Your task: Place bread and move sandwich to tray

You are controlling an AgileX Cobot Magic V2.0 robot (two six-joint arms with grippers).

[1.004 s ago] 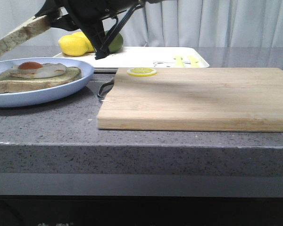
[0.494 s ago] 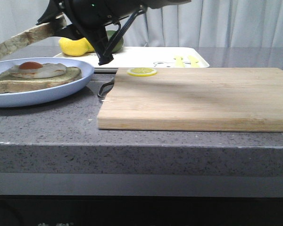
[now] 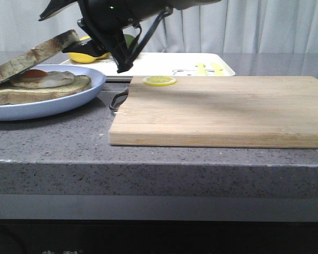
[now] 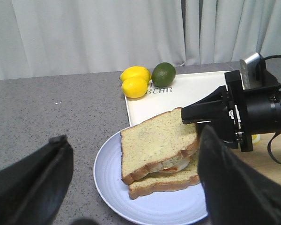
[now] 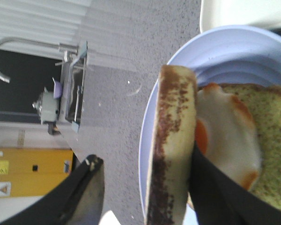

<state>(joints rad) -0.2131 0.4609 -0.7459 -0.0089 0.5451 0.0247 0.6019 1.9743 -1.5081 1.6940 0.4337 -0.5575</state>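
1. In the front view the plate was cut off at the picture's left edge, and the lower end of the bread ran off that edge too.
2. The lemons and the lime behind the plate were mostly hidden there by the right arm; the left wrist view showed them whole, on the far corner of the tray.
3. The right gripper reached across from the right, above the plate, angled down toward it.
4. Whether its fingers actually pinched the bread could not be told: in the right wrist view one finger lay against the slice's underside, while the other stood apart from its crust.
5. The bread leaned tilted over the fried egg, its low end on the bottom slice of the sandwich.
6. The left gripper hung near the plate, its fingers spread wide and holding nothing.
7. A lemon slice lay on the cutting board, at its far edge beside the tray.
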